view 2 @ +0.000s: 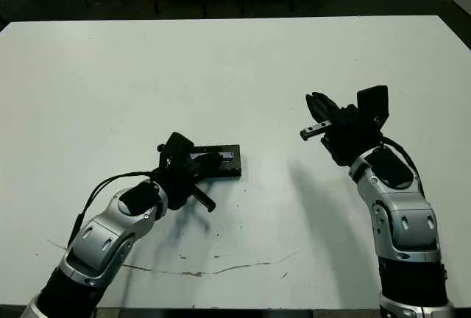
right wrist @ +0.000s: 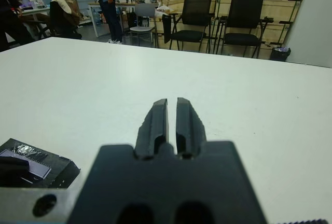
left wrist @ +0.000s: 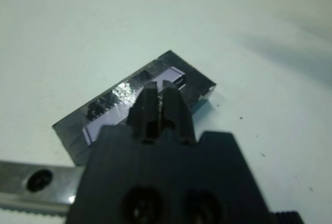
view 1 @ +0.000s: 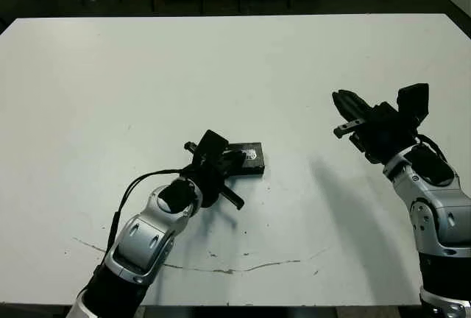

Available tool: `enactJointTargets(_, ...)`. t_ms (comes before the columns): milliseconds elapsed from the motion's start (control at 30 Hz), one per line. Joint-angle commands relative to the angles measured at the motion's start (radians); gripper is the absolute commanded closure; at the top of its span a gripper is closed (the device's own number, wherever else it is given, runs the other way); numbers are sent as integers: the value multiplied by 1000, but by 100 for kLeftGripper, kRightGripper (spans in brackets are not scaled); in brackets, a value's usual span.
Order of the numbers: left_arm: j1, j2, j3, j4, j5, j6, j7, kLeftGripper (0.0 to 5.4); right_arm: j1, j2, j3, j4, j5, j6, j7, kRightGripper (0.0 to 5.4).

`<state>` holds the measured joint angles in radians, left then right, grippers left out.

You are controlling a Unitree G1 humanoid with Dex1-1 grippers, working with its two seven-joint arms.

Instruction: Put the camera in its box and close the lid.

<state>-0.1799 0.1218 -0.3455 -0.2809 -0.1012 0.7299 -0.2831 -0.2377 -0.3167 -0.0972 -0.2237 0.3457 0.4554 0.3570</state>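
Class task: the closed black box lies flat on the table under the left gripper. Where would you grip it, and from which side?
Grip the box across its two long edges, coming straight down from above. It lies flat and shallow on the table, so only the narrow width suits a gripper. The left gripper sits on the lid.

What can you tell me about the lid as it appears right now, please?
The lid is a flat black rectangular cover with a glossy silvery strip along its face. It lies level on the white table, apparently closed over the box, which is hidden beneath it. The left gripper rests on top of it with fingers together, seemingly pressing down. The right gripper hangs apart, to the lid's right, touching nothing.
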Motion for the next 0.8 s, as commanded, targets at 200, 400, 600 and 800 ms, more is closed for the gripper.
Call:
enactJointTargets(200, 99, -2, 158, -102, -106, -134, -34, 539, 7, 9, -5, -9, 6, 24, -12, 540)
enactJointTargets(400, 50, 26, 271, -124, -74, -470, -35, 539, 9, 29, 0, -12, -6, 8, -26, 540)
enactJointTargets(600, 8, 93, 352, 82, 117, -852, 58, 539, 23, 80, -1, -12, -11, -48, -51, 540)
enactJointTargets(800, 38, 46, 397, 246, 94, -922, 131, 539, 44, 109, 8, -6, -36, -101, -74, 540)
